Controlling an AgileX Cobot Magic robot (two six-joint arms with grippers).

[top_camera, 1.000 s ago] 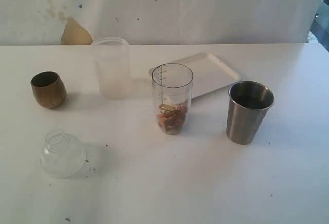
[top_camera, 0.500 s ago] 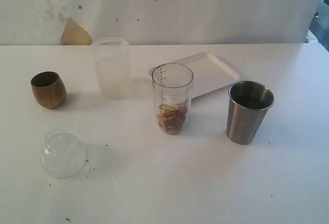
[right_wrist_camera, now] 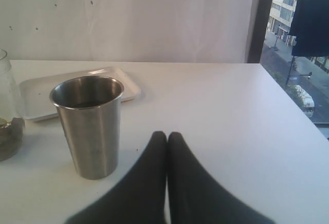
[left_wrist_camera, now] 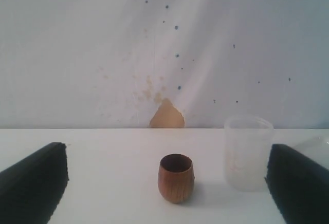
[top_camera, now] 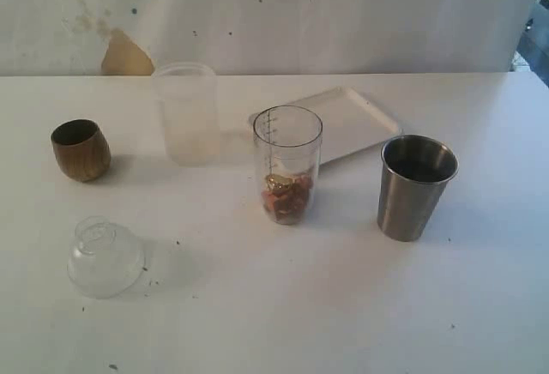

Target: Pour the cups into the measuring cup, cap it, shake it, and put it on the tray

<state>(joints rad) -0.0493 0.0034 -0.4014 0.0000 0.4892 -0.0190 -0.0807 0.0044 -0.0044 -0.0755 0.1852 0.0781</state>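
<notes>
The clear measuring cup (top_camera: 287,164) stands mid-table with brownish-red pieces in its bottom; its edge (right_wrist_camera: 7,113) shows in the right wrist view. Behind it lies the white tray (top_camera: 339,121) (right_wrist_camera: 36,93). The brown wooden cup (top_camera: 81,149) (left_wrist_camera: 176,178) stands upright at the left, well ahead of my left gripper (left_wrist_camera: 167,183), whose black fingers (left_wrist_camera: 33,183) stand wide open on either side of it. The steel tumbler (top_camera: 416,187) (right_wrist_camera: 90,126) stands upright at the right. My right gripper (right_wrist_camera: 167,134) is shut and empty, beside the tumbler. Neither gripper shows in the exterior view.
A wider frosted cup (top_camera: 186,112) (left_wrist_camera: 248,152) stands to the right of the wooden cup. A clear domed lid (top_camera: 105,256) lies at the front left. A wall (top_camera: 274,14) backs the table. The table's right edge (right_wrist_camera: 303,116) runs beside a window.
</notes>
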